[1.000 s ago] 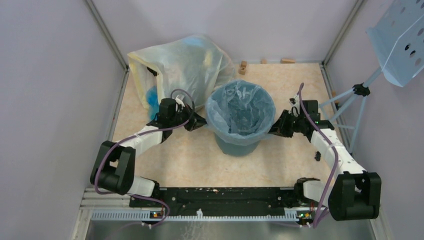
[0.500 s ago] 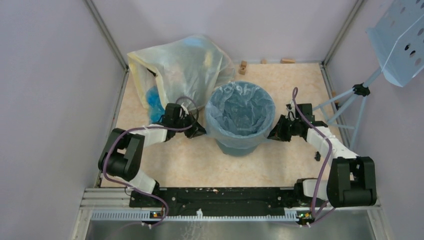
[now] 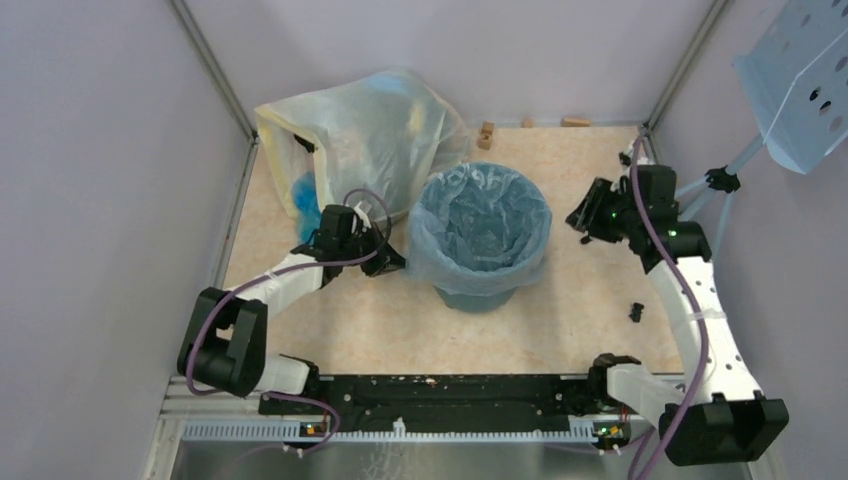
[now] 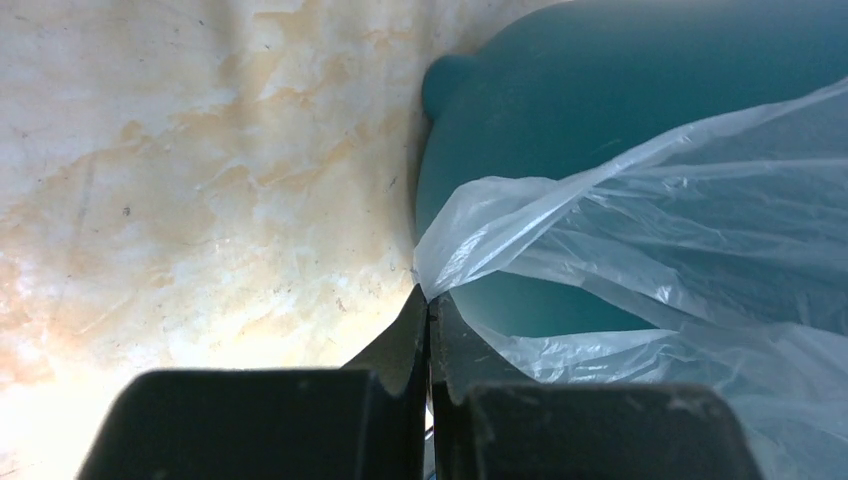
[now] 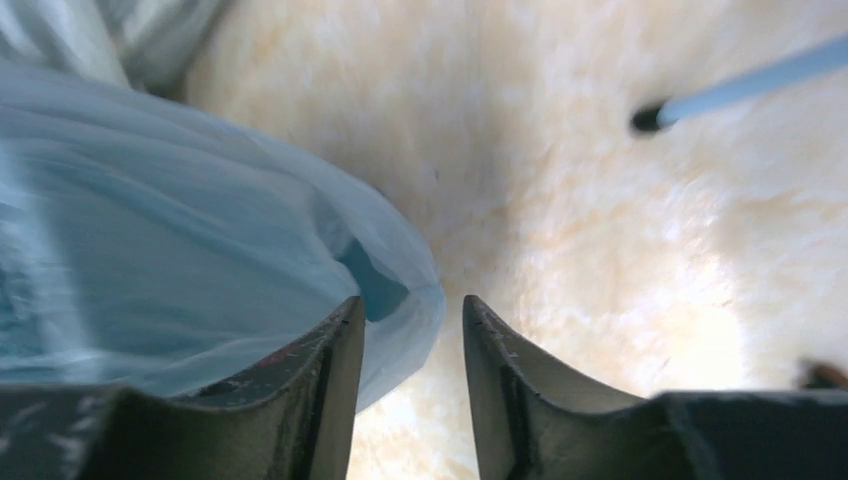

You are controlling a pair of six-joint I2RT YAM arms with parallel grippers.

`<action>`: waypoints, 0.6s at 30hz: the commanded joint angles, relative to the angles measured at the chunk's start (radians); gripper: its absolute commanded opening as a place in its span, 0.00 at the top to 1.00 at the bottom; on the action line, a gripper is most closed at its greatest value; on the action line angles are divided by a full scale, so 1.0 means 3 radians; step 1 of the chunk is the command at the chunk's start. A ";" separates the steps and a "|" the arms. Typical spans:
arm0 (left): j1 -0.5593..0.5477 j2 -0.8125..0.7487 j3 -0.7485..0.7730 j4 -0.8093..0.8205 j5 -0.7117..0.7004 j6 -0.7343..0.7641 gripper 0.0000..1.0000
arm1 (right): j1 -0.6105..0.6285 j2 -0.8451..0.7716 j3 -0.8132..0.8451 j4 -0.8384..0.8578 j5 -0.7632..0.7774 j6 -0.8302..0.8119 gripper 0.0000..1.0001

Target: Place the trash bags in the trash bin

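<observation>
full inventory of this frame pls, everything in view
trash bin: one, dark teal, table centre
liner bag: one, translucent pale blue, inside the bin, edge draped over its rim
yellowish bag: one, translucent, blue items inside, back left corner
wooden blocks: three visible, tan, along the back edge
perforated panel: one, pale blue, on a stand at right
small black piece: one, on the table near the right arm
table: one, beige marbled
left gripper: shut on the liner bag's edge, left of the bin
right gripper: open, holding nothing, right of the bin
</observation>
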State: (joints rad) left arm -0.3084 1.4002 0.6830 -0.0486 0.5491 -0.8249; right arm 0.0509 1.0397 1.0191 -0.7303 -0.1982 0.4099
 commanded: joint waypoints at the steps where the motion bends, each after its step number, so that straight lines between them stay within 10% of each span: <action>1: -0.0005 -0.0182 -0.0049 0.0020 -0.0048 0.0086 1.00 | 0.0344 -0.0080 0.0904 -0.0414 0.0625 -0.0270 0.64; 5: -0.0014 -0.0070 -0.0067 0.0076 0.0067 0.0186 1.00 | 0.1104 0.0218 0.1664 -0.0531 0.0987 -0.0403 1.00; 18: -0.0041 -0.0019 -0.0019 0.0098 0.0025 0.0274 1.00 | 0.2571 0.1224 0.1721 -0.0418 0.1156 -0.0839 1.00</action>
State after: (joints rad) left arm -0.3161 1.3857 0.6712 -0.0536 0.5545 -0.7704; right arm 0.7559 1.3624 1.6127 -0.8551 0.1146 0.2077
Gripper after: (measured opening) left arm 0.005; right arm 0.003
